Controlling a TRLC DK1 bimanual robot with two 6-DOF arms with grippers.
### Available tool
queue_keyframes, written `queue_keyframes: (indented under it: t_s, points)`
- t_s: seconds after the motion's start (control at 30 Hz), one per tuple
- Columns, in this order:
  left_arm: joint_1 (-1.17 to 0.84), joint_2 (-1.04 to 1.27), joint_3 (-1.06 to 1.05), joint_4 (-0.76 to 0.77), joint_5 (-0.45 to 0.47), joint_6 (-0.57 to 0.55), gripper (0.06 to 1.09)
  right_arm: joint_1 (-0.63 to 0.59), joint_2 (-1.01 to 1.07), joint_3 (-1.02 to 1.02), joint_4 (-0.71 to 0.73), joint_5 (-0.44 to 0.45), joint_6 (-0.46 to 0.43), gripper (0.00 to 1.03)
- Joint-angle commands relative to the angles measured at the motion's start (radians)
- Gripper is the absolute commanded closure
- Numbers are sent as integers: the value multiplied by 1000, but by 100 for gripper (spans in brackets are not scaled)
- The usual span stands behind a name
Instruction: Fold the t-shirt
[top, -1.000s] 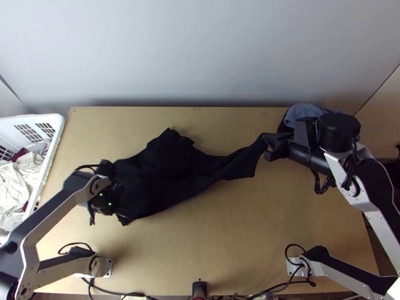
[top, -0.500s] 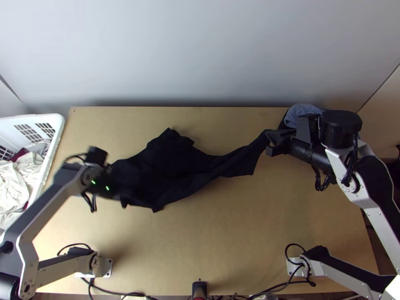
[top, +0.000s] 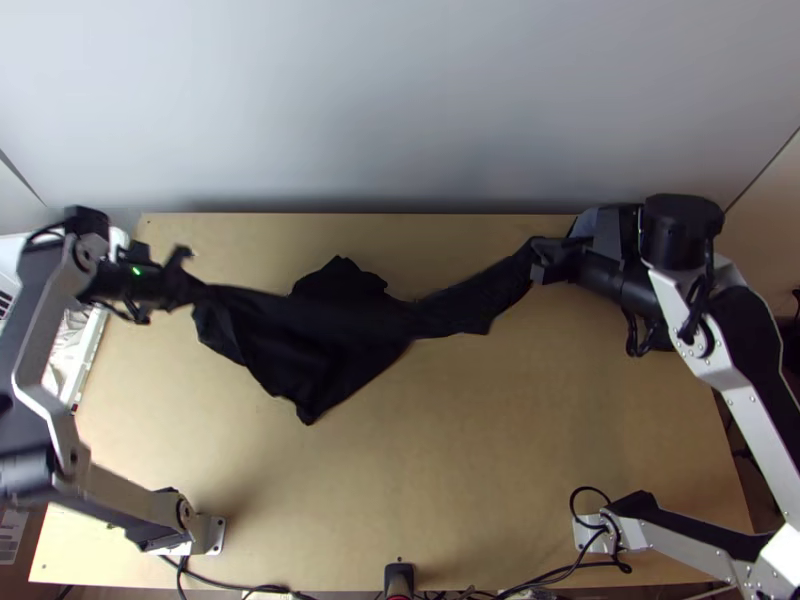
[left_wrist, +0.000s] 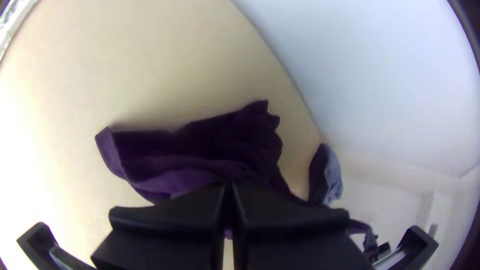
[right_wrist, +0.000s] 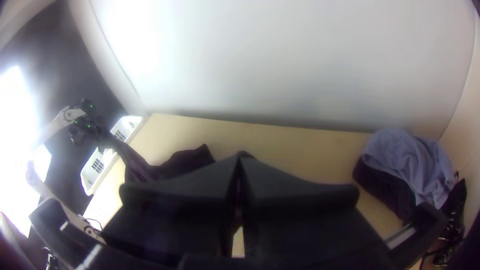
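White basket (top: 88, 350), far left. Left gripper (top: 188, 284), upper left, clenched on black t-shirt (top: 330, 330), bunched mid-frame, ends pulled out. Right gripper (top: 543, 262), right of center, grasping other end. Blue-grey cloth (right_wrist: 400, 157), right side.

From the top view, we see a smooth, pale grey wall (top: 400, 110) across the upper frame, meeting the far edge of our light wooden counter (top: 480, 470). A beige side wall (top: 778, 225) stands at the right, beyond a dark seam. Brown floor (top: 14, 578) shows lower left. In the right wrist view, white glare (right_wrist: 15, 110) floods the left edge.
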Motion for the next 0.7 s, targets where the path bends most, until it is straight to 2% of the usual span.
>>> queue_keyframes:
  t_s: [0.0,0.27,0.33,0.37,0.4,0.47,0.57,0.67]
  points:
    - [122,235,190,44,26,-160,104,-24,91,70,15,25,19,100]
    - [93,352,201,55,26,-200,104,-63,238,143,77,63,97,100]
    - [76,366,204,52,26,-200,100,-70,281,171,88,68,116,100]
    - [67,369,204,46,28,-196,86,-70,298,183,93,68,120,100]
    - [56,370,201,36,31,-189,63,-68,311,199,93,68,122,100]
    - [31,370,199,-26,63,-140,11,-60,324,219,93,71,120,100]
    - [-4,355,188,-131,98,-32,10,-47,321,219,88,72,122,100]
    - [-36,289,99,-151,98,26,10,-37,303,185,84,72,120,100]
